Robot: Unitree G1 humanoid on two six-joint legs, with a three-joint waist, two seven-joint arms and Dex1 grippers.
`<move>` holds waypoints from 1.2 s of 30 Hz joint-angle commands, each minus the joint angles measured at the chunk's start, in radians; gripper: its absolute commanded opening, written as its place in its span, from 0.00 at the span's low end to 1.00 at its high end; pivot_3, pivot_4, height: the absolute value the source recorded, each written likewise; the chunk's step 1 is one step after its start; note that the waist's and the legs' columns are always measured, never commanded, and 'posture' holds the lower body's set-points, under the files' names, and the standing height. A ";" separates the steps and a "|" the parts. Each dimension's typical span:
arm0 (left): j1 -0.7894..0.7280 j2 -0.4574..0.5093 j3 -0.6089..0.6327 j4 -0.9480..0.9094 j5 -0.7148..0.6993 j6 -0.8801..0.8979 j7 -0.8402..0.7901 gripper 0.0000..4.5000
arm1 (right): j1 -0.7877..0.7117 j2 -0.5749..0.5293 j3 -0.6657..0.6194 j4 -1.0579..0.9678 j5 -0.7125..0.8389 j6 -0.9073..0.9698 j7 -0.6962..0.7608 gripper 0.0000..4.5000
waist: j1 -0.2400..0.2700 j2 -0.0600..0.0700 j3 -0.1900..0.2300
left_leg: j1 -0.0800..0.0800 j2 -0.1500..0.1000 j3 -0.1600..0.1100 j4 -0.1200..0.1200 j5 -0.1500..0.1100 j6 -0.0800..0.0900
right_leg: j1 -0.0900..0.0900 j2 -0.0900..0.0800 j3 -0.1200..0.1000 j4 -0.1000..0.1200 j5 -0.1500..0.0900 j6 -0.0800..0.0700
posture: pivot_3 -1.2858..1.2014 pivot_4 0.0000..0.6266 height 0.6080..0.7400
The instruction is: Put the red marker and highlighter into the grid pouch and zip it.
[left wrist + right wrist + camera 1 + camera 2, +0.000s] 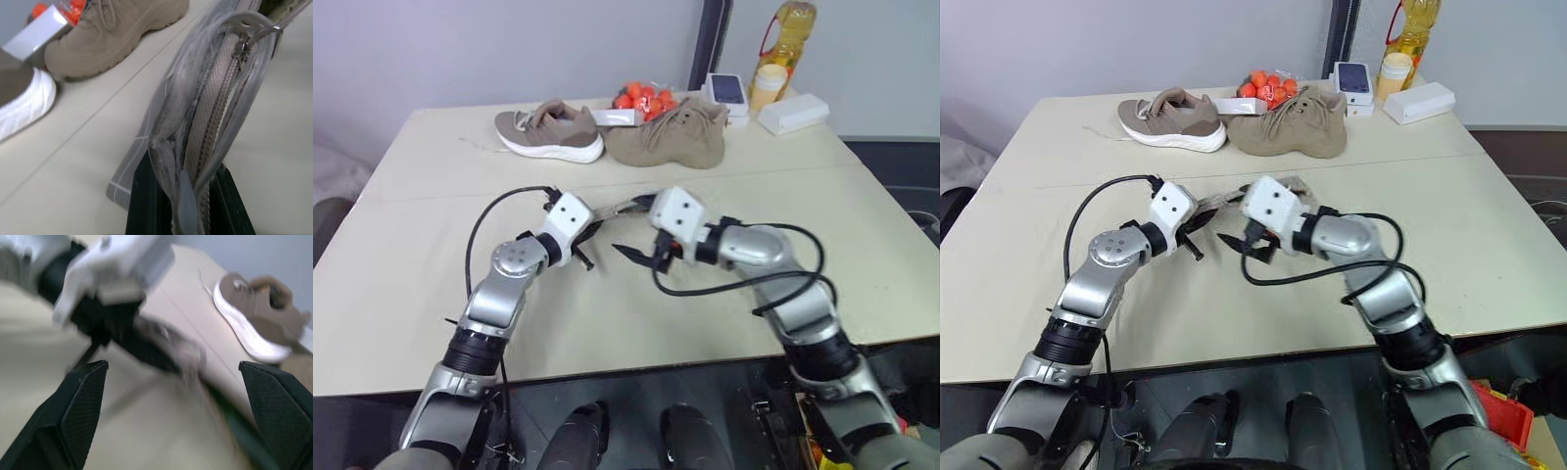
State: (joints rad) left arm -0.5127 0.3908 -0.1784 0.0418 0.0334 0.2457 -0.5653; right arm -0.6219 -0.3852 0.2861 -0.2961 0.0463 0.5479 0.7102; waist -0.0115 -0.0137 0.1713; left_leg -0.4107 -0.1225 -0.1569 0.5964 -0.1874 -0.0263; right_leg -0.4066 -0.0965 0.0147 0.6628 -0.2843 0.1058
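In the left eye view, the left gripper (588,241) is raised above the table (401,245), close to the middle. Its fingers are pressed together on one end of the grid pouch (625,208), which hangs in the air between the two arms. The right gripper (646,257) is just beside it, at about 3 o'clock from the left one, and its fingers are spread wide with nothing between them. At 12 o'clock, at the far side of the table, a brown shoe with white sole (551,131) lies next to a tan shoe (668,136). Behind them are some orange balls (644,99), a white box (792,113) and a yellow bottle (783,44).

The right eye view gives the same scene: the pouch (1222,202) is lifted off the table, between the two wrists.

In the left wrist view, the pouch (195,112) fills the middle, held edge-on between the two black fingers (142,205). The zipper slider (242,46) sits near the far end of the zipper. The tan shoe (112,34) is at 11 o'clock.

In the right wrist view, the right fingers (78,401) stand far apart. The left gripper (105,328) is at 11 o'clock, and the blurred pouch (171,350) stretches from it. The brown shoe (259,318) is at 2 o'clock. I cannot tell where the marker and the highlighter are.
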 commanded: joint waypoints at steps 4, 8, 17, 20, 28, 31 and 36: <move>-0.006 0.029 -0.015 0.008 0.089 -0.217 0.037 0.00 | -0.037 0.046 -0.007 0.019 0.042 0.024 0.001 0.99 | 0.000 0.000 0.000 | 0.000 0.000 0.000 0.000 0.000 0.000 | 0.000 0.000 0.000 0.000 0.000 0.000 | 0.52 0.24 1.00; 0.005 0.042 -0.018 0.017 0.125 -0.316 0.049 0.00 | -0.034 0.080 -0.037 0.038 0.113 0.104 0.008 0.99 | -0.003 0.000 0.000 | 0.000 0.000 0.000 0.000 0.000 0.000 | 0.000 0.000 0.000 0.000 0.000 0.000 | 0.52 0.24 1.00; 0.018 0.045 -0.028 0.029 0.144 -0.358 0.041 0.00 | -0.052 0.145 -0.079 0.102 0.188 0.161 -0.032 0.45 | -0.003 0.000 0.000 | 0.000 0.000 -0.001 0.000 0.000 0.000 | -0.001 0.000 0.000 0.000 0.000 0.000 | 0.52 0.24 1.00; 0.021 0.047 -0.028 0.033 0.150 -0.363 0.041 0.00 | -0.043 0.152 -0.087 0.098 0.203 0.166 -0.043 0.08 | -0.003 0.000 0.000 | 0.000 0.000 0.000 0.000 0.000 0.000 | -0.001 0.000 0.000 0.000 0.000 0.000 | 0.52 0.24 1.00; 0.050 0.065 -0.025 0.052 0.169 -0.372 0.045 0.00 | 0.009 0.125 -0.119 0.038 0.250 0.185 -0.055 0.01 | -0.003 0.000 0.000 | 0.000 0.000 0.000 0.000 0.000 0.000 | -0.001 0.000 0.000 0.000 0.000 0.000 | 0.52 0.24 1.00; 0.066 0.072 -0.009 0.061 0.162 -0.367 0.050 0.00 | 0.038 0.084 -0.142 0.012 0.256 0.184 -0.054 0.01 | -0.003 0.000 0.000 | 0.000 0.000 0.000 0.000 0.000 0.000 | -0.001 0.000 0.000 0.000 0.000 0.000 | 0.52 0.24 1.00; 0.097 0.087 0.033 0.071 0.130 -0.353 0.055 0.00 | 0.074 -0.004 -0.197 0.014 0.242 0.179 -0.074 0.01 | -0.002 0.000 0.000 | 0.000 0.000 0.000 0.000 0.000 0.000 | 0.000 0.000 0.000 0.000 0.000 0.000 | 0.52 0.24 1.00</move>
State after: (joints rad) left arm -0.4230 0.4632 -0.1952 0.1199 0.1838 -0.1034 -0.5253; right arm -0.5468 -0.3722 0.1352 -0.2460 0.2891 0.7376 0.6491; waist -0.0131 -0.0136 0.1713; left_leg -0.4107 -0.1226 -0.1573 0.5961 -0.1876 -0.0260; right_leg -0.4070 -0.0966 0.0147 0.6633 -0.2844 0.1058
